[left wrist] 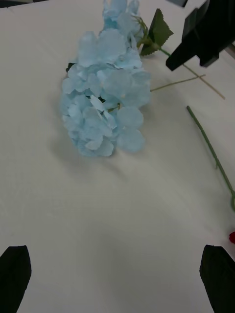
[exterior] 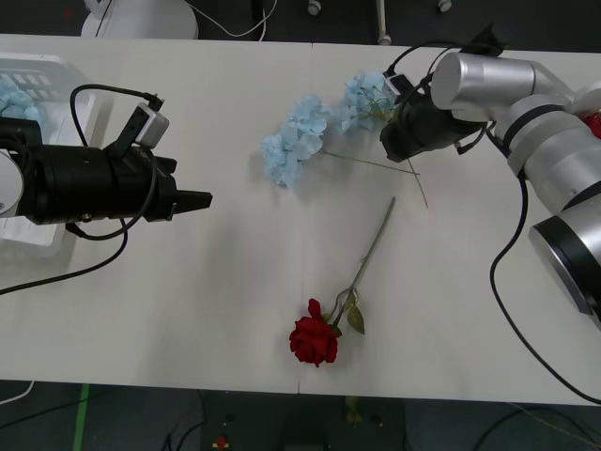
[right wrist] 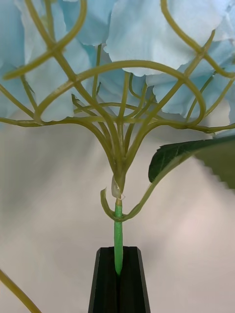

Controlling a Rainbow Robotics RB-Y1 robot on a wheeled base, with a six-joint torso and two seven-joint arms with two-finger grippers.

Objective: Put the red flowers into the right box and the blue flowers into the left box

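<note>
I see the right gripper upper right of the front frame, pressed together on a blue flower's green stem. Blue flowers lie top centre on the table; a red flower sits bottom centre. Left gripper spread wide, mid-left beside the left box. I read no labels.

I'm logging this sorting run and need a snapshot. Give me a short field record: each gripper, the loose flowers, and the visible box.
right gripper: shut on a blue flower stem, far side of the table
left gripper: open, empty, near the left box
left box contents: a blue flower
blue flower on table: lying loose, center
red flower: lying loose, near table edge
</note>
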